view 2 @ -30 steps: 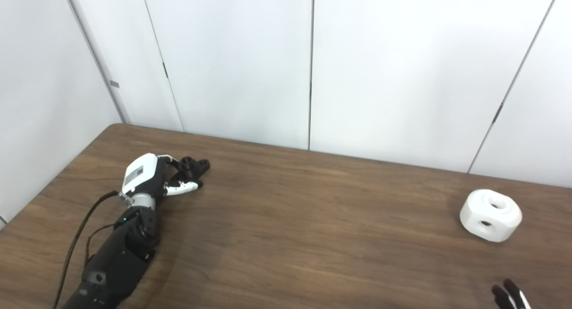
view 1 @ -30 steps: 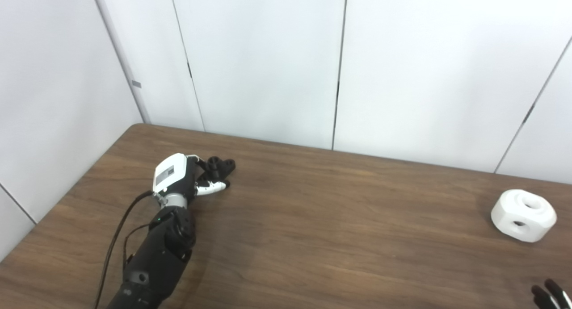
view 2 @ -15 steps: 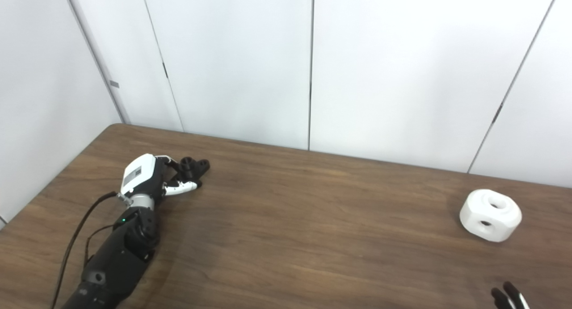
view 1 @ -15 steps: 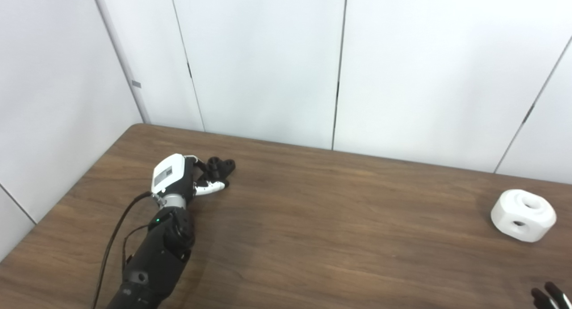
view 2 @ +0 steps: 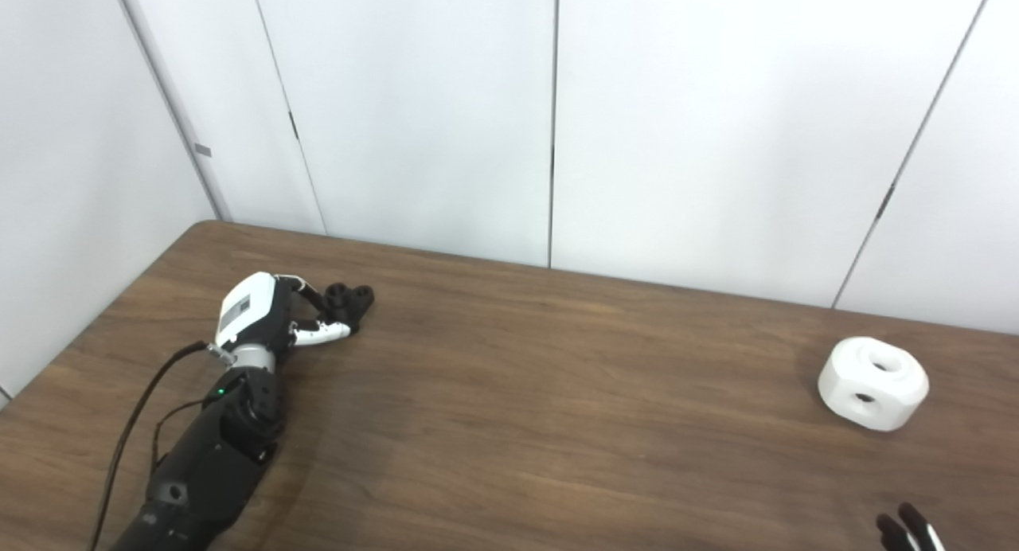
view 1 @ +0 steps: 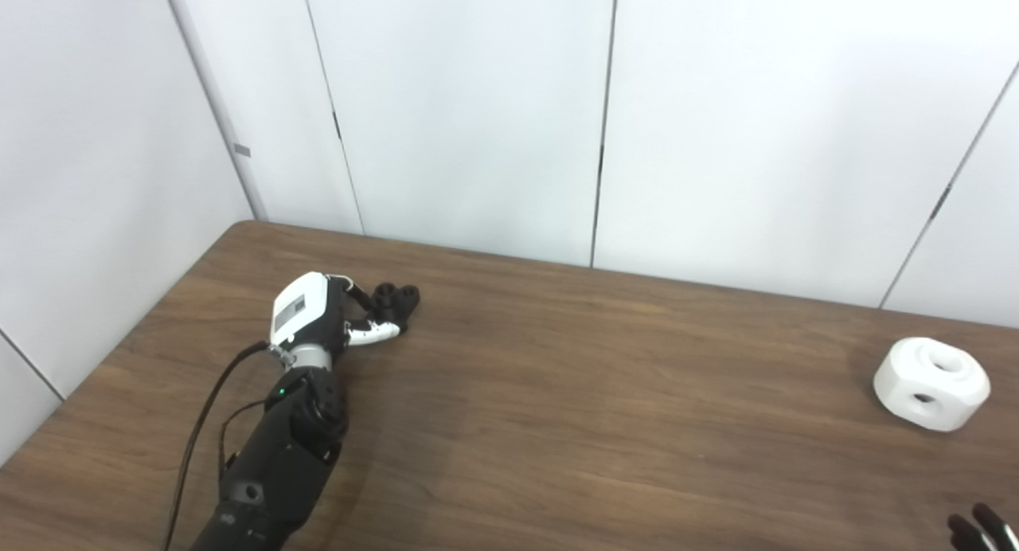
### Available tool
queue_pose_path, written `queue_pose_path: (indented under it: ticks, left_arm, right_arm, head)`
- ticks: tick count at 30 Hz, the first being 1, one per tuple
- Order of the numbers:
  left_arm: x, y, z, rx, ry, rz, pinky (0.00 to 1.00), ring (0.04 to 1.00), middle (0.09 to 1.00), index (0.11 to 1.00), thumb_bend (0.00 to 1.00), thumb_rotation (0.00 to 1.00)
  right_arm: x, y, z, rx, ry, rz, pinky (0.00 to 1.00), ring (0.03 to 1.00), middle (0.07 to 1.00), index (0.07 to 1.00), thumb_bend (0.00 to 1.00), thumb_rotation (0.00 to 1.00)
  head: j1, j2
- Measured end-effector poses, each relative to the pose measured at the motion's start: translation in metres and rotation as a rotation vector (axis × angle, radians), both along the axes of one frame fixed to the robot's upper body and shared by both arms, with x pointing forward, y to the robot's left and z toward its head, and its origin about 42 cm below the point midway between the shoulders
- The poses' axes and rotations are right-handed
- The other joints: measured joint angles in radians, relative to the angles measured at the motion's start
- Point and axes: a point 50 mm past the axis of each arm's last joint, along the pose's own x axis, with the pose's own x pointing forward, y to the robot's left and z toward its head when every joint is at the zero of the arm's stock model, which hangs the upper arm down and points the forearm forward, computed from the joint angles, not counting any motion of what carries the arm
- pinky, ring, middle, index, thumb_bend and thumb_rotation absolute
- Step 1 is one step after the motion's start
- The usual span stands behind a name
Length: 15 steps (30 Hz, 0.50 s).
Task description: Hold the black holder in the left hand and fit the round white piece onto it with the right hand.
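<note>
Where the left arm enters from the lower left of the frame, it runs diagonally up to the left hand (view 1: 312, 318), which lies low on the wooden table (view 1: 557, 392) in the left-centre of the picture. The black holder (view 1: 396, 298) sits on the table at the hand's upper-right side, touching the fingertips (view 1: 380, 332): a dark finger reaches it from above and a white-tipped one curls in just below it. The fingers are drawn in around the holder, but it rests on the table and a firm grasp cannot be confirmed from either view. Well apart, at the right edge of the frame, the round white piece (view 1: 931, 383) stands on the table, one hole facing up and another facing the camera. Below it, in the lower right corner, only the dark fingertips of the right hand (view 2: 907, 529) show; whether that hand is spread or curled cannot be told.

Compared with the picture one second earlier, the left fingers have closed further onto the holder, which now looks more compact and slightly turned. The right fingertips sit lower in the corner than before. The white piece has not moved.
</note>
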Motion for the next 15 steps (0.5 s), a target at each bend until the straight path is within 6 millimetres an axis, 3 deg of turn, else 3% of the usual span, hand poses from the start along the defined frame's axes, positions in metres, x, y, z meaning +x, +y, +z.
queue_pose_path:
  ticks: [15]
  left_arm:
    - [-0.0002, -0.0018, -0.0007, -0.011, -0.025, -0.01, 0.89, 0.908, 0.794, 0.487, 0.52, 0.05]
  right_arm:
    - [-0.0004, -0.0057, 0.0013, -0.002, 0.003, -0.022, 0.95, 0.963, 0.945, 0.974, 0.53, 1.0]
  head:
    - [-0.005, 0.005]
